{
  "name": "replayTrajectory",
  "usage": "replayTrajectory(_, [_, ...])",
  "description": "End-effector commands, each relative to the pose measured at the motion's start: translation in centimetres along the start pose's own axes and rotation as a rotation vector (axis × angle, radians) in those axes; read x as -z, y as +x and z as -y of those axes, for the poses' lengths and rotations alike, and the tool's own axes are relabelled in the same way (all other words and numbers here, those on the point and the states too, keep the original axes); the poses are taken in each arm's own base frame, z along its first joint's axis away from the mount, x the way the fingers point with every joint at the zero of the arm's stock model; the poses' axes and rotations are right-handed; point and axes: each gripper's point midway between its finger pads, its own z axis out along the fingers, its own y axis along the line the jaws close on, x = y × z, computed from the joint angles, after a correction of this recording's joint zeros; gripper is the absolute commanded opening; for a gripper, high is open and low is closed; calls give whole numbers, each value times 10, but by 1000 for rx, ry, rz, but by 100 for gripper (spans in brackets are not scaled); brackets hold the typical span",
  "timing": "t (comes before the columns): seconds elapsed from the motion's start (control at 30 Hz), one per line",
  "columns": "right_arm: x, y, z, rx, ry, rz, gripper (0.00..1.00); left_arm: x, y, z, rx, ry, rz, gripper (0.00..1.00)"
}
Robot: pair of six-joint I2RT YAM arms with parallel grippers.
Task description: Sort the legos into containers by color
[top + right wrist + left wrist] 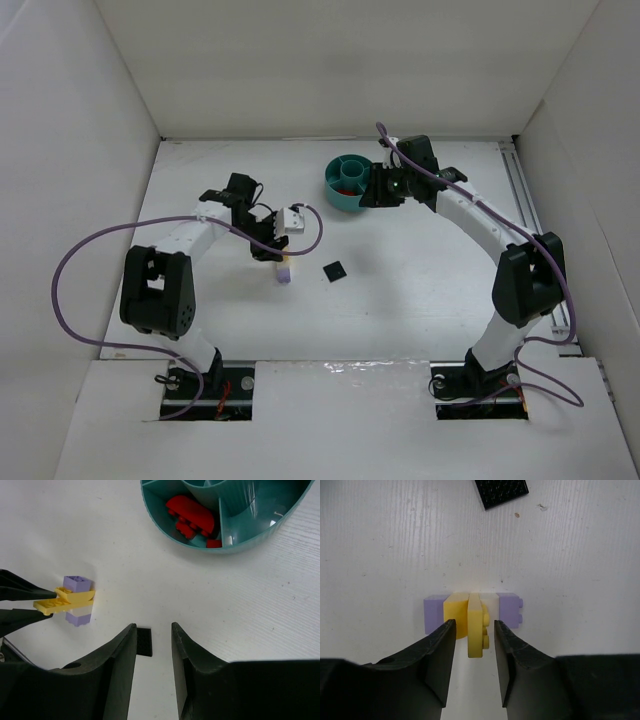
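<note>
One thin yellow plate [479, 630] stands on edge between another yellow piece and a white one. It sits right between the fingers of the left gripper [474, 623], which are parted with a slim gap on each side and clamp nothing. The right gripper [153, 627] hangs spread and empty near the teal dish [250, 542], where red legos [190, 514] lie in one wedge.

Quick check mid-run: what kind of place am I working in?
Probably a lab test cell: plain white walls box in a white table, two arms bolted at its edge, with a teal dish and toy bricks.
</note>
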Motion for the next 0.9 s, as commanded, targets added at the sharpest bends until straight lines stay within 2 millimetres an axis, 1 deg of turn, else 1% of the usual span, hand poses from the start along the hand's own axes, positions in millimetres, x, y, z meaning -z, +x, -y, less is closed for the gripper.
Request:
replayTrajectory(0.0, [5,-22,-7,9,-15,61,39,-2,1,4,-3,15,7,32])
replayTrajectory(0.07, [5,-22,-7,9,-15,61,39,-5,1,5,-4,28,4,29])
replayTrajectory(0.1, [2,-20,-6,6,-12,53,39,-5,1,5,-4,28,4,28])
replayTrajectory(0.13, [1,-20,-6,6,-12,53,39,-5,1,5,-4,28,4,24])
replayTrajectory(0.2, [1,-20,-6,6,-12,53,39,-5,2,3,-10,18,-2,19])
replayTrajectory(0.23, [3,-23,-10,-6,-28,56,39,-7,0,4,-16,24,-2,16])
replayTrajectory(0.27, [0,-21,-9,-35,-26,48,39,-7,0,4,-17,24,-2,10])
replayTrajectory(0.33, [-1,-11,-18,-79,-70,-6,39,-4,-5,5,-33,10,15,5])
replayTrajectory(0.37, [-4,-11,-22,-122,-86,-27,39,1,-13,5,-49,-11,38,3])
replayTrajectory(0.4, [-5,-6,-25,-160,-98,-59,39,5,-19,0,-76,-39,51,0])
replayTrajectory(0.43, [-5,-5,-28,-204,-128,-83,39,7,-23,5,-81,-34,74,0])
replayTrajectory(0.47, [-2,-13,-32,-240,-154,-86,39,9,-26,7,-104,-42,88,0])
replayTrajectory(0.5, [-8,-9,-36,-315,-173,-128,39,19,-37,6,-139,-73,113,0])
replayTrajectory(0.53, [-8,-13,-39,-357,-194,-136,41,21,-41,9,-163,-74,128,0])
replayTrajectory(0.57, [-7,-14,-45,-391,-225,-155,41,25,-44,9,-188,-86,133,0])
replayTrajectory(0.6, [-5,-18,-49,-443,-225,-155,44,30,-53,12,-233,-102,143,0])
replayTrajectory(0.63, [-5,-23,-60,-445,-244,-146,46,35,-59,9,-260,-129,155,0])
replayTrajectory(0.67, [-7,-17,-73,-446,-249,-164,50,36,-59,10,-274,-143,161,0])
replayTrajectory(0.7, [-8,-19,-82,-442,-254,-154,53,38,-64,11,-292,-158,173,0])
replayTrajectory(0.73, [-4,-23,-93,-448,-261,-145,56,44,-71,11,-335,-202,192,0])
replayTrajectory(0.77, [-6,-22,-101,-453,-263,-142,56,45,-75,13,-356,-209,201,0])
replayTrajectory(0.8, [-7,-16,-112,-456,-273,-161,58,45,-76,16,-386,-215,192,0])
replayTrajectory(0.83, [-6,-21,-116,-488,-281,-153,60,49,-82,18,-424,-226,199,0])
replayTrajectory(0.87, [-5,-22,-123,-497,-300,-157,60,47,-83,22,-451,-222,189,0])
